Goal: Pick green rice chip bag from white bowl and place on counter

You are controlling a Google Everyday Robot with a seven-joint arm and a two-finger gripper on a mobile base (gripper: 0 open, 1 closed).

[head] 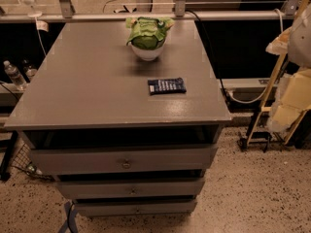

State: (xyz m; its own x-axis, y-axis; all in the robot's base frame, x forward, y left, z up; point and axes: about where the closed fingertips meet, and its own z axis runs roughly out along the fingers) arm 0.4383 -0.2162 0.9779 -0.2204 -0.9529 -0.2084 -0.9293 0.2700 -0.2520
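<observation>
The green rice chip bag [147, 31] is a crumpled, shiny light-green bag that sits in the white bowl [147, 53] and spills over its rim. The bowl stands upright at the far middle of the grey counter [92, 81]. My gripper [280, 43] shows as a pale shape at the right edge of the view. It is beyond the counter's right side, well apart from the bowl and bag, and it holds nothing that I can see.
A flat dark-blue packet [166, 86] lies on the counter in front of the bowl. Three drawers [126, 163] sit below the top. A yellow frame [265, 106] stands to the right, bottles [14, 75] to the left, and a rail [146, 16] runs behind.
</observation>
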